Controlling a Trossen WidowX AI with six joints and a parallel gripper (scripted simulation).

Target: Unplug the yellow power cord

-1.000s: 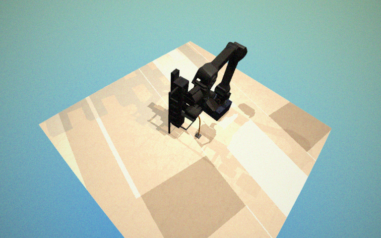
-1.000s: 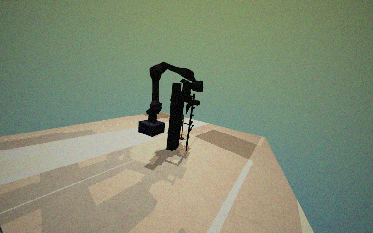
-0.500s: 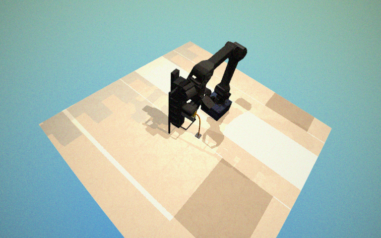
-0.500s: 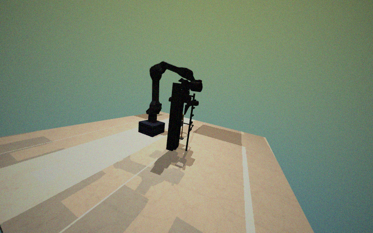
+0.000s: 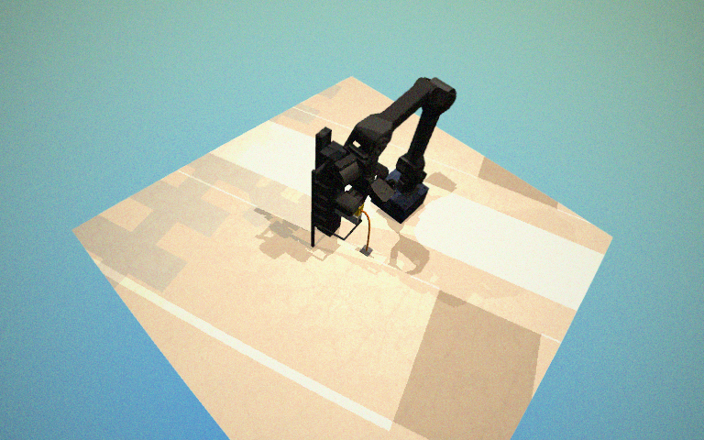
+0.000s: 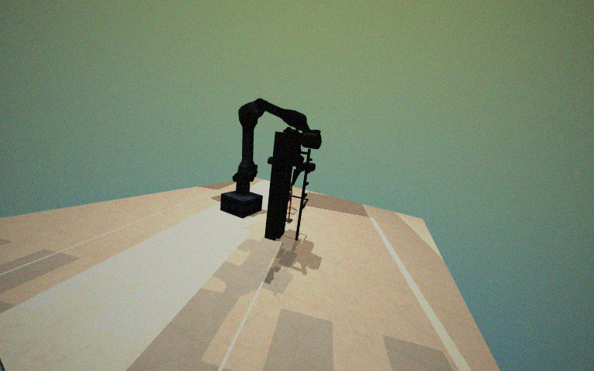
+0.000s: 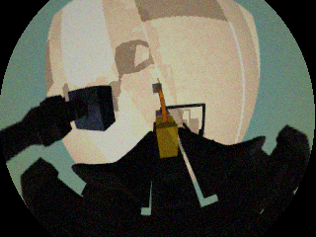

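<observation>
Yellow power-cord plug (image 5: 358,210) (image 7: 167,140) between the fingers of the tool (image 5: 366,197) (image 6: 298,172) (image 7: 165,132)

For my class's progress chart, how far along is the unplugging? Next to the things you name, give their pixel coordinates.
Done: the claw (image 5: 363,198) (image 6: 301,168) (image 7: 165,132) has reached the yellow plug (image 5: 358,210) (image 7: 167,140), its fingers on either side.

In hand: gripping, perhaps; contact is unclear.

Left: a firm grip and the pull, since the claw surrounds the plug. Whether it's unplugged can't be seen.

Base right of the stand, cord between

Seen from the top, the arm's base (image 5: 401,214) (image 6: 240,206) (image 7: 99,111) lies right of the upright stand (image 5: 323,138) (image 6: 276,188). The power cord (image 5: 368,228) (image 7: 164,105) runs from its plug (image 5: 358,209) (image 7: 167,140) near to a small block (image 5: 366,250) (image 6: 288,220) (image 7: 157,87) on the tabletop (image 5: 291,321) (image 6: 350,280) (image 7: 197,54).
</observation>
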